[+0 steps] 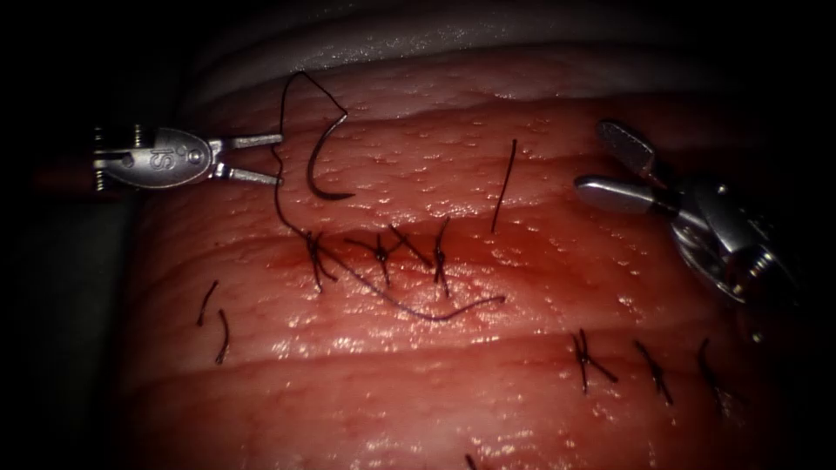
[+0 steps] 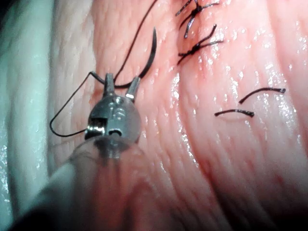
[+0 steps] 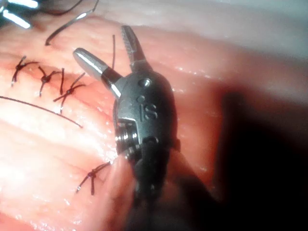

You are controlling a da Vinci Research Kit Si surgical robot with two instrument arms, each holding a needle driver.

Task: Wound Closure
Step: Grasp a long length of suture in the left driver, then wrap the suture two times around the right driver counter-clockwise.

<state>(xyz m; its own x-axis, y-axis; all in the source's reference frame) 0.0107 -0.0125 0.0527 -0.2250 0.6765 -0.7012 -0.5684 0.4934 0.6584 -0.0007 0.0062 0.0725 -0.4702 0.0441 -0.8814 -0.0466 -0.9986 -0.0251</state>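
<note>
Left pincer (image 1: 280, 158), stamped "S", jaws apart around my thread (image 1: 277, 187), gripping nothing; needle (image 1: 318, 170) is raised off the tissue (image 1: 522, 287). Right pincer (image 1: 596, 161) gapes, empty.

A pale band (image 1: 418, 39) spans the far side. Two cut ends of thread (image 1: 209, 302) lie left, a third cut end (image 1: 503, 185) farther right.
</note>
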